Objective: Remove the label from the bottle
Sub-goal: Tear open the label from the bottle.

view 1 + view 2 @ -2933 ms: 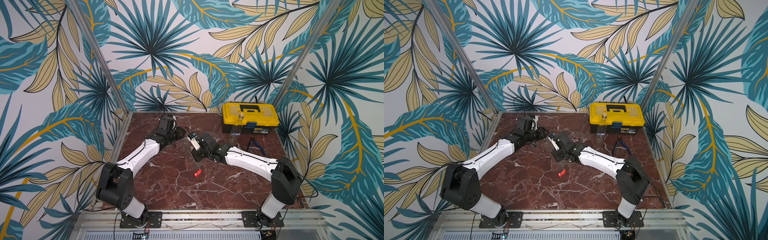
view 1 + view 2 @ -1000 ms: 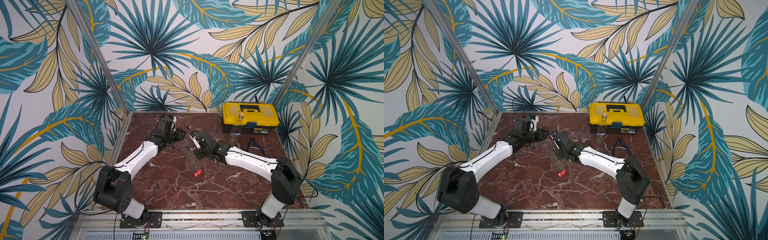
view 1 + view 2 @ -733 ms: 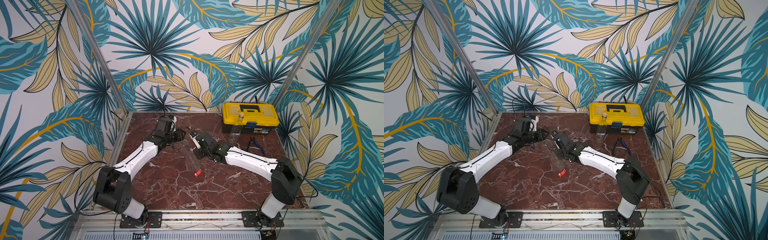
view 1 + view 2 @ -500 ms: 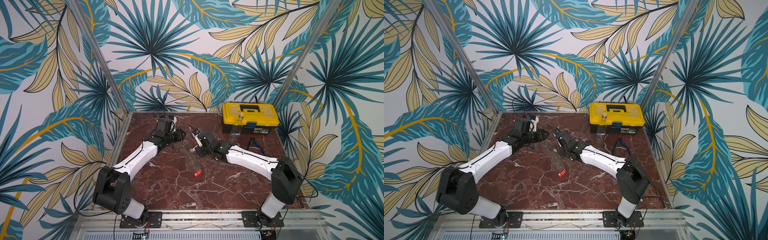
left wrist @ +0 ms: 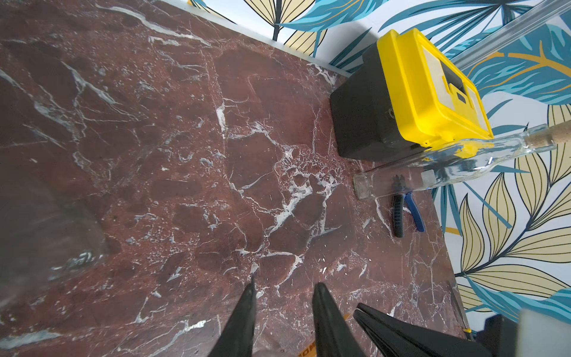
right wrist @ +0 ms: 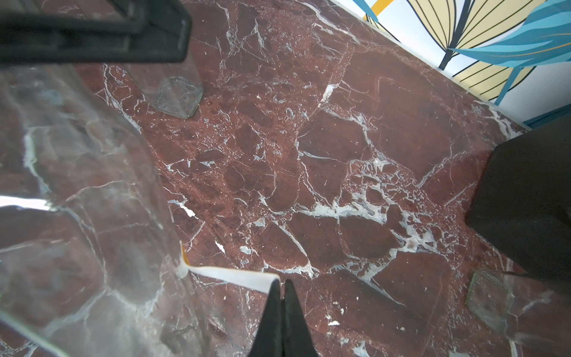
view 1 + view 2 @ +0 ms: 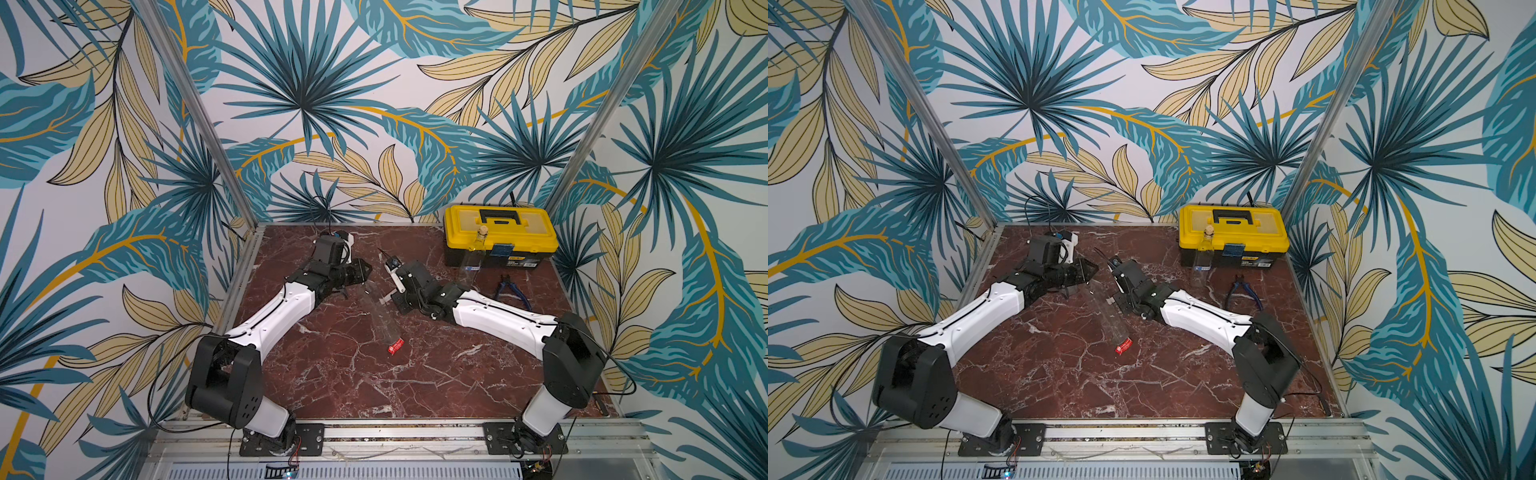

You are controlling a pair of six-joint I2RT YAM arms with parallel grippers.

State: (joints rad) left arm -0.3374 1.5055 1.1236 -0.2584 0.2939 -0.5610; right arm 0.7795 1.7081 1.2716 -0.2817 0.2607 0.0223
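Glass bottle point(image 7: 380, 316) lay across the middle of the marble table point(image 7: 353, 386), between your two arms, with its base toward the near edge; whether it lay flat or tilted could not be told. You had the job part done: one end of the white label point(image 6: 228, 273) stood lifted clear of the glass, while its other end was attached at the bottle's side. Stripping that end was outstanding, in my judgement. Your right pincer point(image 6: 281, 286) was clenched tight on the label's free corner. Your left pincer point(image 5: 285, 282) was drawn nearly closed, a narrow gap showing, at the bottle's neck end; whether it clamped the glass or only stood against it, the views did not settle
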